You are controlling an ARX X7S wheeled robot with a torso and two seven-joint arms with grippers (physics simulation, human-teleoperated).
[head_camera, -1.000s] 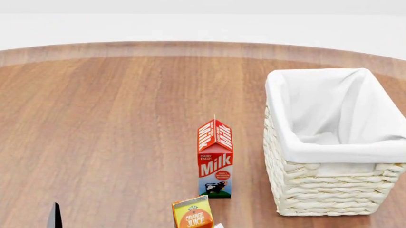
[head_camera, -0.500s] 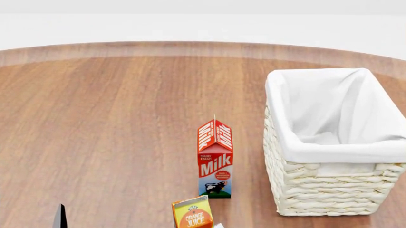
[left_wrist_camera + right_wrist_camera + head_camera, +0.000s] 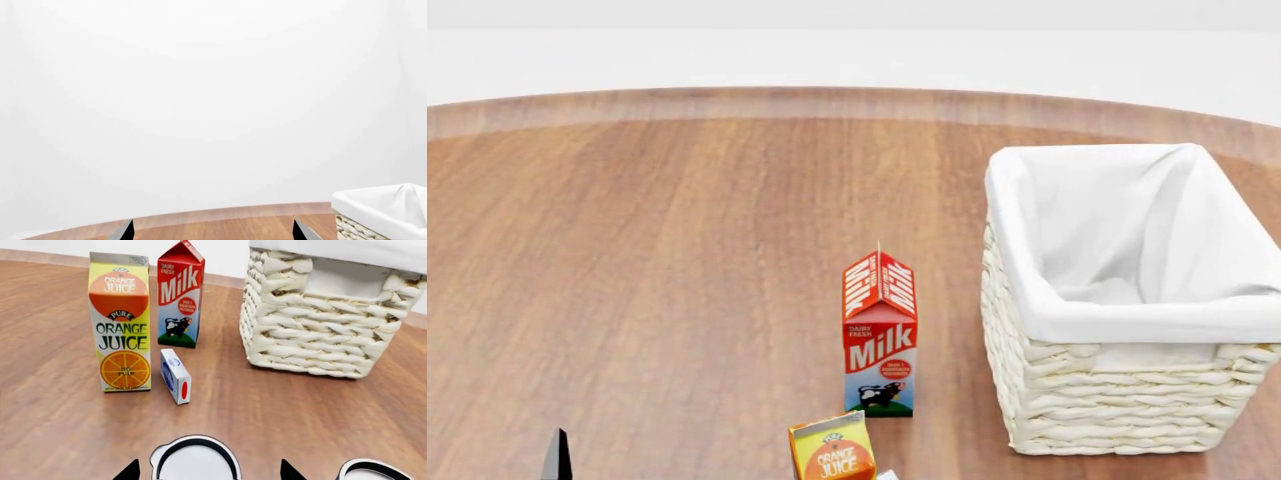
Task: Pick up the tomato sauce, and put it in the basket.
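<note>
Right gripper (image 3: 208, 474): two dark fingertips are showing wide apart in the right wrist view, released, gripping nothing; a round silvery-white top is lying between them.
Left gripper (image 3: 213, 232): fingertips are standing well apart in the left wrist view, released and empty, pointing past the table (image 3: 667, 260) toward blank wall; one tip is showing low in the head view.
Tomato sauce (image 3: 195, 462): judged to be the can under the right gripper; its label is not showing, so identity is not confirmed. It is sitting well short of the basket (image 3: 320, 325), nearer the camera than the small blue-and-white box (image 3: 175, 376).
Basket: standing upright, liner holding nothing visible.
Neighbours: orange juice carton (image 3: 121, 322) and milk carton (image 3: 180, 295) are standing just beside the basket.
Progress: nothing is being held; grasp, lift and deposit are all remaining.
</note>
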